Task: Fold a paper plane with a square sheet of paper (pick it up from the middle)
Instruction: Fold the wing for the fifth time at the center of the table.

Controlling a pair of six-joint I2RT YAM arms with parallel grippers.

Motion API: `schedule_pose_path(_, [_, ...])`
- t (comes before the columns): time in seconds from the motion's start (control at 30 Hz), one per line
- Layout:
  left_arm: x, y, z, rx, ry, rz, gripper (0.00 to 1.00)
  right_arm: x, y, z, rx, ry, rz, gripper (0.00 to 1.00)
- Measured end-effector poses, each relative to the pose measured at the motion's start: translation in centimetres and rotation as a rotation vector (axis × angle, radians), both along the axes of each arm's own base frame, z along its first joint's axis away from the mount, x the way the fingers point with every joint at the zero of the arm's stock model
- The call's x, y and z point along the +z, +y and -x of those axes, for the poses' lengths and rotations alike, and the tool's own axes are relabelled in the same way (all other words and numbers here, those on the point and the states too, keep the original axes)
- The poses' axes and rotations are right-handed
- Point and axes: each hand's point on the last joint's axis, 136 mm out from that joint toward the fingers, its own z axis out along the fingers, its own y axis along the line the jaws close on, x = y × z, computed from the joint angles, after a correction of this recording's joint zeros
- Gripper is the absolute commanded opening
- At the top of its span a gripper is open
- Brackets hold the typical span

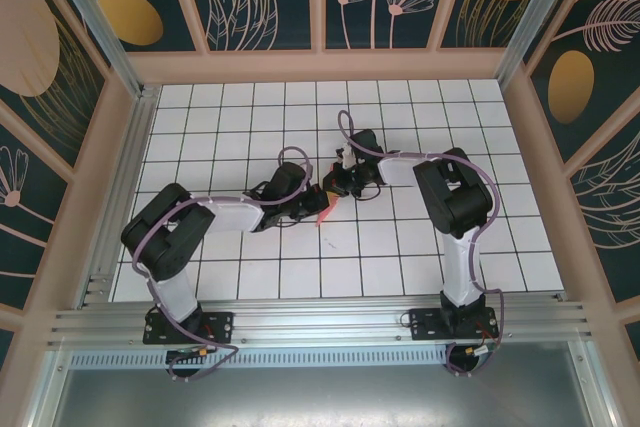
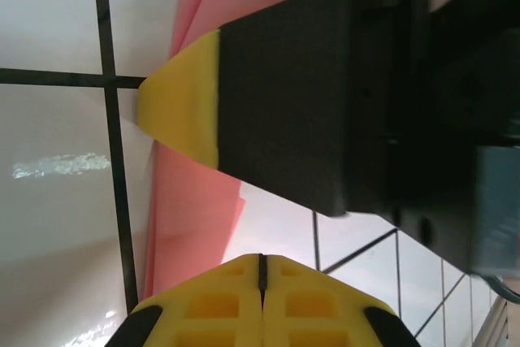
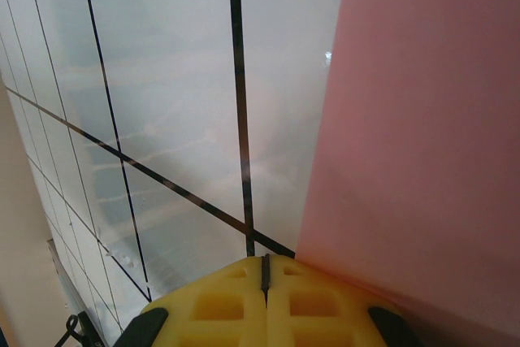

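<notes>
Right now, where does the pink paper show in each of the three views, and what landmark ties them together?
Top external: the pink paper is a small sliver near the middle of the tiled table.
Left wrist: the pink paper is a tall strip left of centre.
Right wrist: the pink paper covers the right side.
Shared landmark: the table's black grid lines.

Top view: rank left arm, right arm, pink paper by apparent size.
1-2. Left arm and right arm: they look alike, so no ranking between them.
3. Folded pink paper: smallest by far, just a sliver showing.
</notes>
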Motion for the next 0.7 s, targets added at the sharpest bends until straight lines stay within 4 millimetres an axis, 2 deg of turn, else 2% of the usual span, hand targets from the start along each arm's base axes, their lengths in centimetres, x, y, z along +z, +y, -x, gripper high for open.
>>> schedule_pose_path(0.1, [-0.9, 0.0, 0.2, 0.000, 0.027, -0.004, 0.03, 0.0, 0.0, 0.0, 0.001, 0.001, -0.003, 0.00])
schedule_pose_path(0.27, [-0.9, -0.1, 0.4, -0.006, 0.036, 0.007, 0.03, 0.1, 0.0, 0.0, 0.002, 0.001, -0.005, 0.00])
schedule_pose_path(0.7, [-3.0, 0.7, 1.8, -0.016, 0.087, -0.024, 0.03, 0.2, 0.0, -0.1, 0.003, 0.005, -0.012, 0.01])
